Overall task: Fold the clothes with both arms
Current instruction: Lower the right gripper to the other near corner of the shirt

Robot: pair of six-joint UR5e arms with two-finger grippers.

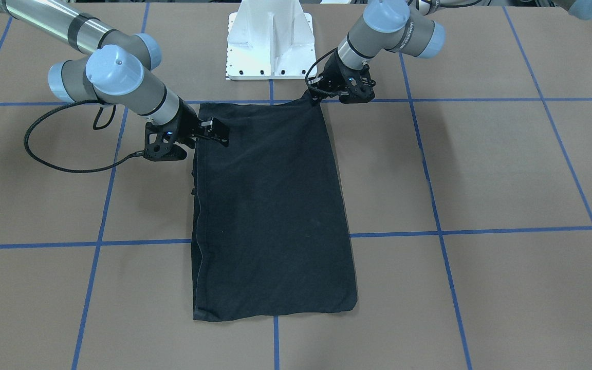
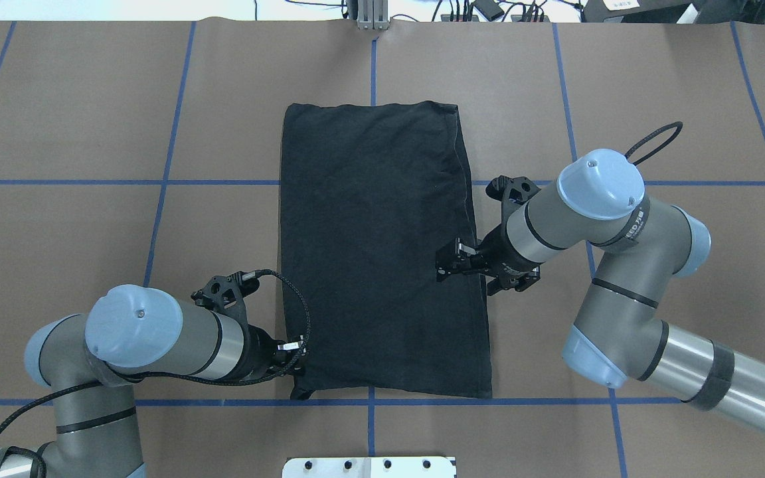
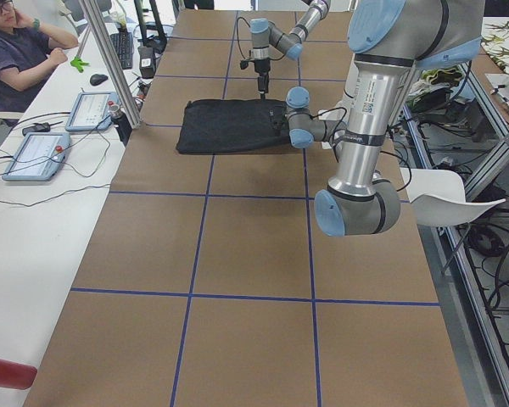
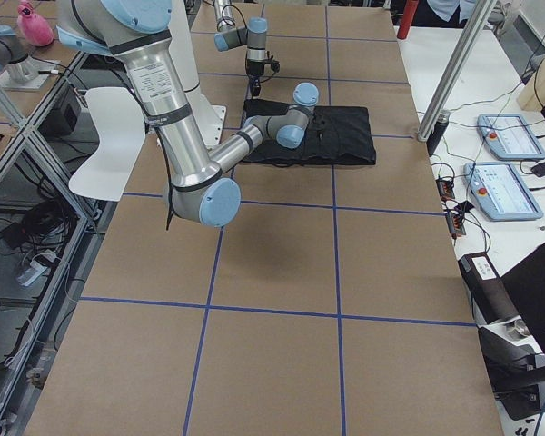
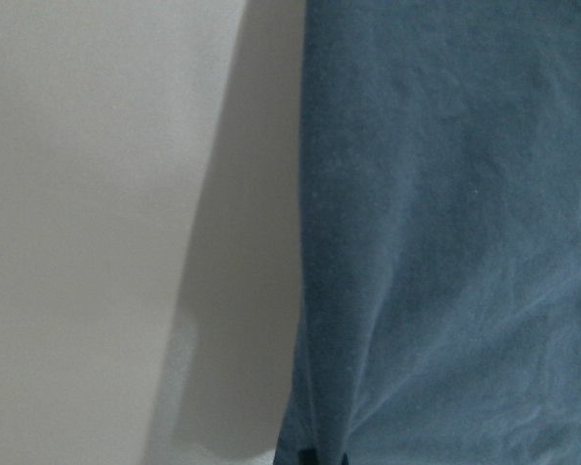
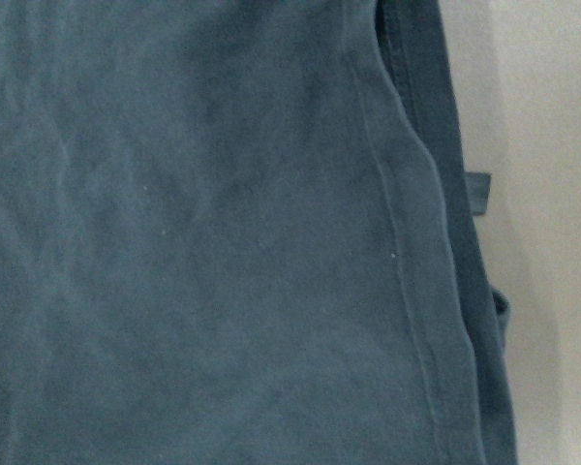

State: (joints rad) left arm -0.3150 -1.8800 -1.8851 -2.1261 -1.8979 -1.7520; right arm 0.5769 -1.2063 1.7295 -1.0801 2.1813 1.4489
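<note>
The black T-shirt [image 2: 382, 252] lies folded into a long rectangle on the brown table, plain black side up; its print is hidden. It also shows in the front view [image 1: 270, 210]. My left gripper [image 2: 295, 350] is low at the shirt's near-left corner; in the front view [image 1: 315, 95] the corner is drawn up to its tips, so it looks shut on the cloth. My right gripper [image 2: 445, 259] is moving above the shirt's right edge, about two thirds of the way toward me, also in the front view [image 1: 220, 134]. Its jaws stand open.
The white pedestal base [image 1: 271, 41] stands just behind the shirt's near end. A black cable [image 1: 59, 159] loops beside the right wrist. An operator [image 3: 17, 47] sits at a side table with tablets. Blue tape lines grid the table.
</note>
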